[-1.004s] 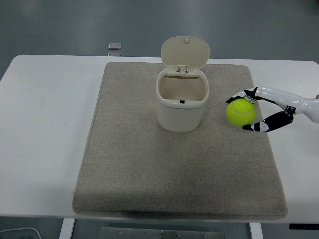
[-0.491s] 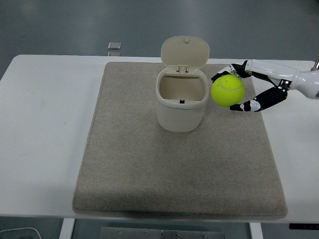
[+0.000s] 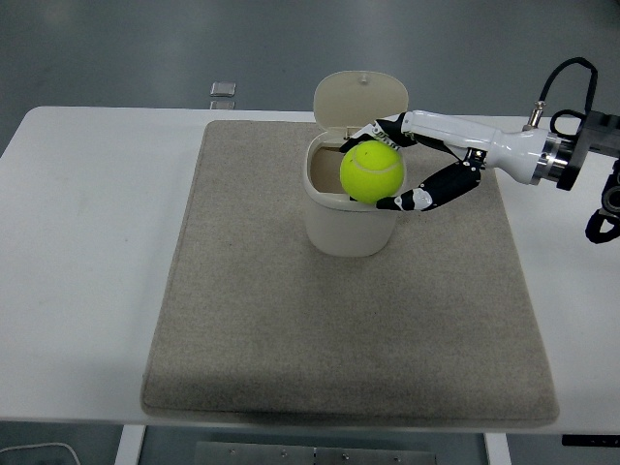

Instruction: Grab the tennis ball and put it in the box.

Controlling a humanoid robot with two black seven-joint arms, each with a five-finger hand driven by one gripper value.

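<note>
A yellow-green tennis ball (image 3: 372,171) hangs right above the open mouth of the cream box (image 3: 349,221), over its right half. My right hand (image 3: 384,165) is shut on the ball, one finger over its top and another under its lower right side. The box stands upright on the grey mat (image 3: 291,320) with its hinged lid (image 3: 359,99) tipped up behind it. The right arm (image 3: 504,145) reaches in from the right edge, well above the mat. No left arm shows.
The white table (image 3: 87,242) carries the mat. A small grey square object (image 3: 223,89) lies at the table's far edge, left of the box. A black cable (image 3: 605,208) hangs by the arm at the right edge.
The right hand has lifted the ball off the mat's right side and carried it left and up, from beside the box to over its opening.
</note>
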